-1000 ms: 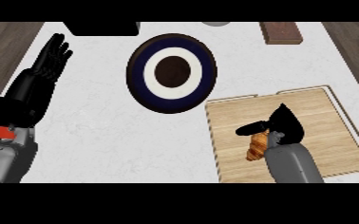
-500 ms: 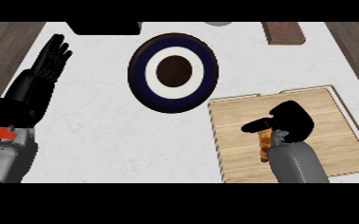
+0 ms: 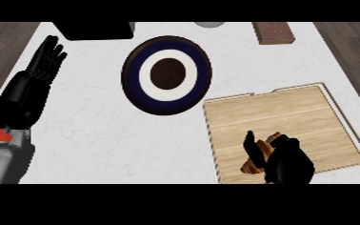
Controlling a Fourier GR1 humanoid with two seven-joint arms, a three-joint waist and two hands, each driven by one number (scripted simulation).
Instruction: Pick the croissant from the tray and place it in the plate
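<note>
The brown croissant lies at the front of the wooden tray, at the lower right. My right hand is on it, thumb on its left side and fingers curled over its right, hiding most of it. The plate, dark blue with a white ring and a brown centre, sits on the white counter up and left of the tray. My left hand rests open at the left edge, fingers pointing up, far from both.
A black box stands at the back left. A grey round object and a brown block sit along the back edge. Dark wood shows beyond the counter at both back corners.
My right hand has slid toward the tray's front edge and closed round the croissant. The left hand has not moved.
</note>
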